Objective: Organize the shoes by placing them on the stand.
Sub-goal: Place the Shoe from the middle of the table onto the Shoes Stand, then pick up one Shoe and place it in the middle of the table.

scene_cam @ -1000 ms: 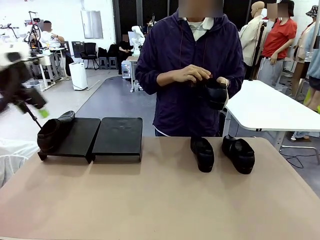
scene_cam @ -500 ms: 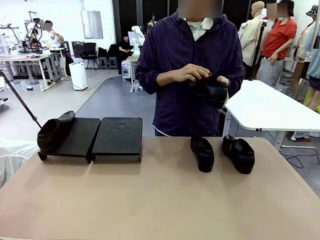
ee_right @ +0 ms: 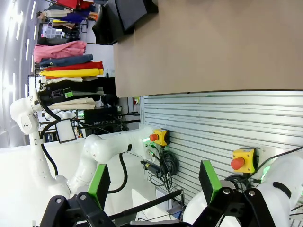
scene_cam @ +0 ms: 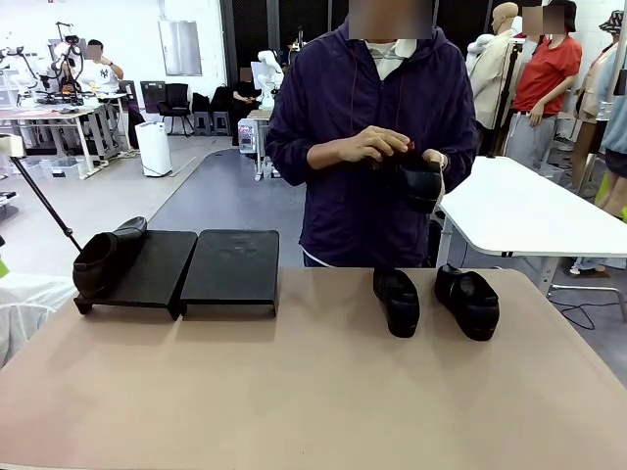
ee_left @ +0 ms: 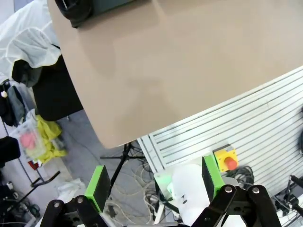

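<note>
One glossy black shoe (scene_cam: 103, 259) lies on the left platform of the stand (scene_cam: 157, 279). The right platform (scene_cam: 232, 266) is bare. Two more shoes (scene_cam: 397, 301) (scene_cam: 468, 302) sit side by side on the tan table (scene_cam: 313, 392), at the far right. The person holds a fourth shoe (scene_cam: 421, 181) in both hands at chest height. My left gripper (ee_left: 155, 182) hangs open beyond the table's near edge, nothing between its green pads (ee_left: 98, 187). The shoe (ee_left: 73, 10) on the stand appears at the top of that view. My right gripper (ee_right: 154, 183) is also open and empty, off the table's edge.
A white folding table (scene_cam: 529, 211) stands behind the person at the right. Below the table's near side are a slatted panel (ee_right: 213, 123) with red emergency buttons (ee_right: 239, 163) and loose cables (ee_left: 128, 175). A white cover (ee_left: 28, 38) lies off the table's left end.
My left arm, blurred at the left edge of the front view a second ago, has withdrawn out of that picture. The shoes on the table and stand have not moved.
</note>
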{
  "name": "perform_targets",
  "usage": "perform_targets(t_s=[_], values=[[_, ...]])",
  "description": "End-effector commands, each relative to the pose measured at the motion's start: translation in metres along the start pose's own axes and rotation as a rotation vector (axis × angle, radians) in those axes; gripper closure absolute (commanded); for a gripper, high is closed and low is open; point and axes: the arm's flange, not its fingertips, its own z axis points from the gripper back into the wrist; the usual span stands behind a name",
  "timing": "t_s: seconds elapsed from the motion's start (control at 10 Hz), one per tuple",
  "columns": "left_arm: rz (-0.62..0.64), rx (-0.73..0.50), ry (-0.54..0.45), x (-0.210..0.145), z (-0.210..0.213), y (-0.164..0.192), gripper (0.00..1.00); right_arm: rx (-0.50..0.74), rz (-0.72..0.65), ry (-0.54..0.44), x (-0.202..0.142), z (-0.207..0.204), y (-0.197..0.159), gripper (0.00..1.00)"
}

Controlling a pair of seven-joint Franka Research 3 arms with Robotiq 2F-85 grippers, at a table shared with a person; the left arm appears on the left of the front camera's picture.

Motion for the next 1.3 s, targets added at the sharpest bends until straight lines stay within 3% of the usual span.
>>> perform_targets(t_s=[0.0, 1.0, 1.1, 1.2], values=[[-0.011, 0.01, 0.006, -0.002, 0.002, 0.006, 0.0, 0.02, 0.025, -0.004, -0.001, 0.002, 0.004, 0.0], [-0.011, 0.01, 0.006, -0.002, 0.002, 0.006, 0.0, 0.02, 0.025, -0.004, -0.001, 0.002, 0.004, 0.0], [-0.011, 0.01, 0.006, -0.002, 0.002, 0.006, 0.0, 0.0, 0.0, 0.0, 0.0, 0.0, 0.0, 0.0], [-0.011, 0.01, 0.006, -0.002, 0.002, 0.006, 0.0, -0.082, 0.0, 0.003, 0.017, -0.011, 0.02, 0.0]])
